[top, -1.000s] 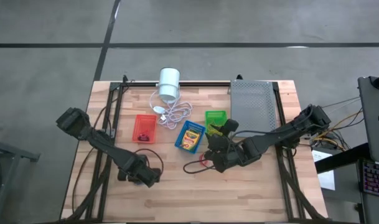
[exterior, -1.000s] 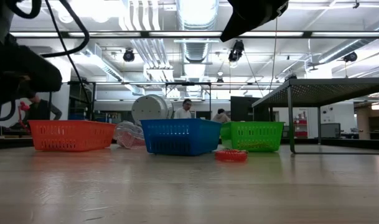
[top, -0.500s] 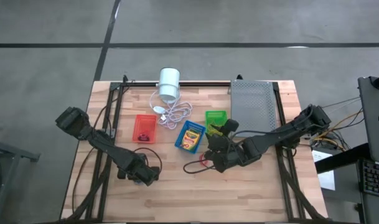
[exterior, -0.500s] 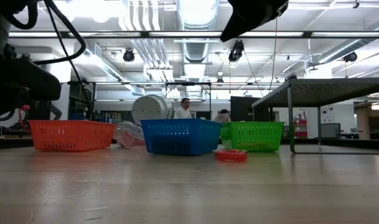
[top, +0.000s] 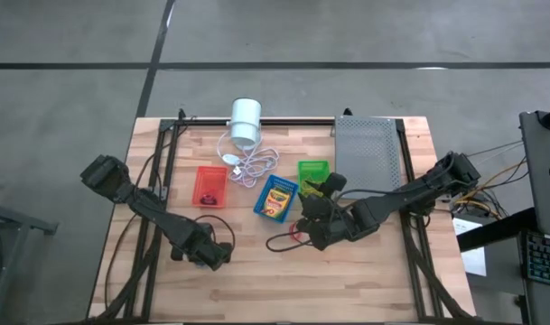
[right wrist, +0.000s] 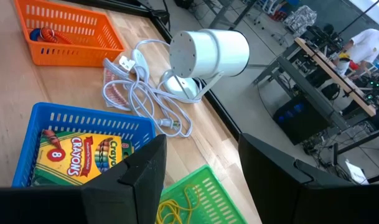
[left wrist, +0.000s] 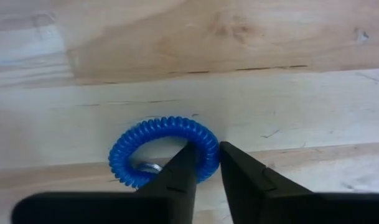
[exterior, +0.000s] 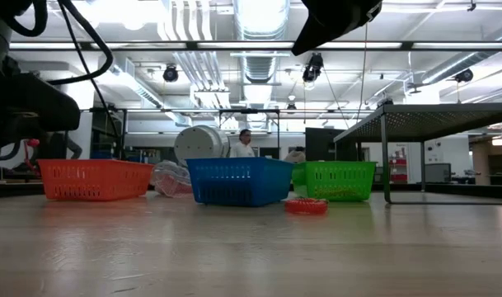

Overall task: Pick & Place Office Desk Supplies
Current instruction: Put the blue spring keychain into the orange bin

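A blue coiled rubber band lies flat on the wood near the table's front left. My left gripper stands over it, shut on its rim; in the high view the gripper hides the band. My right gripper is open and hovers near the table's middle, touching nothing. Below it are the blue basket holding a crayon box and the green basket. The red-orange basket stands to the left. A red band lies on the table. My left gripper pinches the blue band's coiled rim on one side of the ring, with one finger inside the ring and the other outside. The fingers come from above, pointing down. The band still lies flat on the table.
A white cylinder with its coiled white cord sits at the far edge. The grey perforated tray stands raised at the far right. Bare wood spreads along the near side. People stand in the room behind.
My left arm has sunk a little toward the table over the blue band. The baskets, the red band and my right arm have stayed where they were.
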Controlling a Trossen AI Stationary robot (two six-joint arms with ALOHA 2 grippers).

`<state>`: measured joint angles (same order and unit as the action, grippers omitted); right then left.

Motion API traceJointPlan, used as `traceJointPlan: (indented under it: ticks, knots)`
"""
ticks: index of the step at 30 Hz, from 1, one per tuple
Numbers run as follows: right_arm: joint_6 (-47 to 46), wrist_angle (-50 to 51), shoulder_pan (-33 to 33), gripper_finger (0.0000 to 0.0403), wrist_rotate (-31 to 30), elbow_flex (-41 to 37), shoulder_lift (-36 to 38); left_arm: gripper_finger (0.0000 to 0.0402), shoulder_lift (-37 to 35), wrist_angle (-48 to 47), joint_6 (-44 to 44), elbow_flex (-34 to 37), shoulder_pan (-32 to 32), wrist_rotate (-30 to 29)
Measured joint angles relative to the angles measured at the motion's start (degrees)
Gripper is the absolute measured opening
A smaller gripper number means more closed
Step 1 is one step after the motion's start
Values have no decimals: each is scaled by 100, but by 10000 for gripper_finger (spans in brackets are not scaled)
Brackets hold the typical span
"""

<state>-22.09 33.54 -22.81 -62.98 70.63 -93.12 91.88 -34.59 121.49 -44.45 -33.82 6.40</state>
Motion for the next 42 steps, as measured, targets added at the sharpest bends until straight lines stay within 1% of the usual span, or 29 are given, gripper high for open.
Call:
traceJointPlan:
  ticks: [6, 9, 22, 25, 29, 31, 42]
  knots:
    - [2, 2, 0, 199, 0, 0, 0, 22, 0, 96, -17, 0, 0, -75]
    - [2, 0, 0, 199, 0, 0, 0, 8, 4, 132, -13, 0, 0, -86]
    - [2, 0, -4, 199, 0, 0, 0, 8, -13, 181, 6, 0, 0, -126]
    - [1, -1, -4, 199, 0, 0, 0, 8, -133, 211, 7, 2, 23, -358]
    - [2, -2, -4, 199, 0, 0, 0, 8, -486, -93, 7, -150, 46, -521]
    - [2, 2, -4, 199, 0, 0, 0, 8, -664, -431, 7, -228, 39, -568]
    - [2, 2, -4, 199, 0, 0, 0, 8, -1376, -2289, -22, -1023, 61, -1438]
